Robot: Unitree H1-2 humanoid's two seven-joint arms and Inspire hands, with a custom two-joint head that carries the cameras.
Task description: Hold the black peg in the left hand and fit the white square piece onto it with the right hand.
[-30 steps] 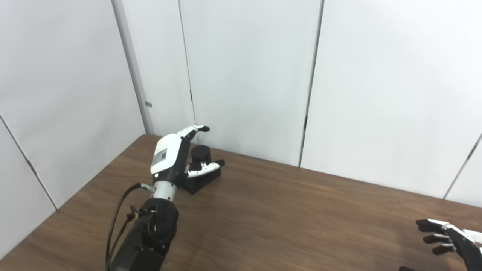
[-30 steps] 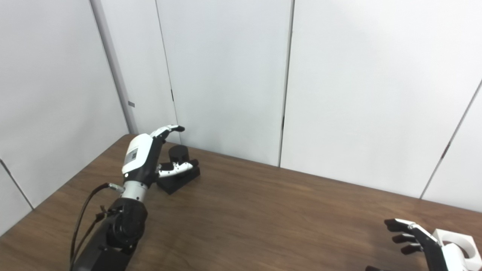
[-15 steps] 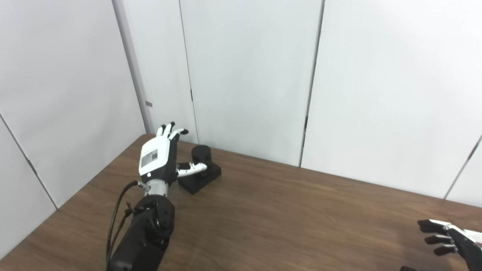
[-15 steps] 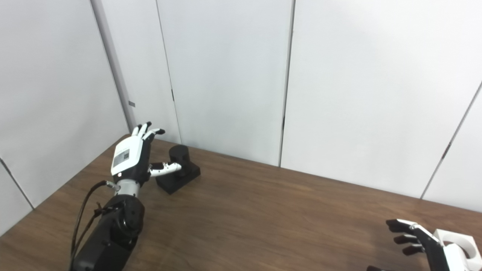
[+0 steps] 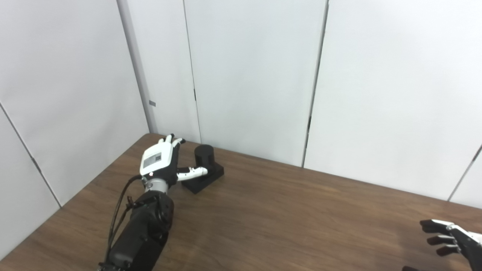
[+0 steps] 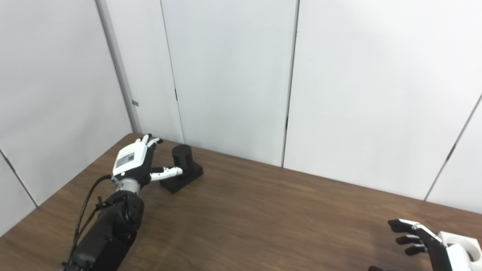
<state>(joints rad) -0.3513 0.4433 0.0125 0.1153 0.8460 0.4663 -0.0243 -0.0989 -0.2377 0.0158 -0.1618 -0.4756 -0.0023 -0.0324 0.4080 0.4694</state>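
The left hand (image 5: pixel 160 162) is raised and spread beside the black peg (image 5: pixel 203 155), thumb reaching across its base at the table's (image 5: pixel 263 218) far left, while the right hand (image 6: pixel 421 241) is hovering with fingers apart before the white piece (image 6: pixel 461 246) at the near right edge.

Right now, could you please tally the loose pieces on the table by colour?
Black: 1, the peg on its square base, beside the left hand.
White: 1, the square piece, partly hidden behind the right hand.
Total: 2
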